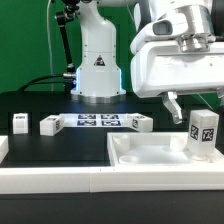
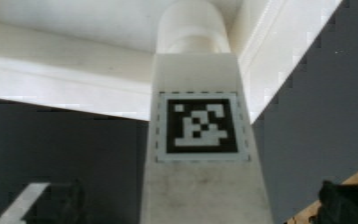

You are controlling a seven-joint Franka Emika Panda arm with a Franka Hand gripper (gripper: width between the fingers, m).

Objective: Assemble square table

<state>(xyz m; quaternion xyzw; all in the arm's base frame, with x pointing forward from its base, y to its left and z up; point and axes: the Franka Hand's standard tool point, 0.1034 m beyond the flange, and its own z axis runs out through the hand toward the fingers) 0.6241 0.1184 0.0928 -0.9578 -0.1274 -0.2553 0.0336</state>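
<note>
The tool (image 2: 190, 200) is spread wide and holds nothing. A white leg (image 1: 203, 133) stands up on the square tabletop (image 1: 140, 152), between the tool's fingers. Three other legs (image 1: 50, 124) sit on the black table (image 1: 60, 150).

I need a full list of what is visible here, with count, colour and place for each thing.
table: one, black, under everything.
marker board: one, white, table middle.
square tabletop: one, white, on the table, exterior view's right.
upright leg: one, white with tag, standing on the square tabletop.
loose legs: three, white, tagged, on the table beside the marker board.
rail: one, white, along the table's near edge.
robot base: one, white, behind the marker board.
gripper: one, white, open, above the upright leg.
</note>
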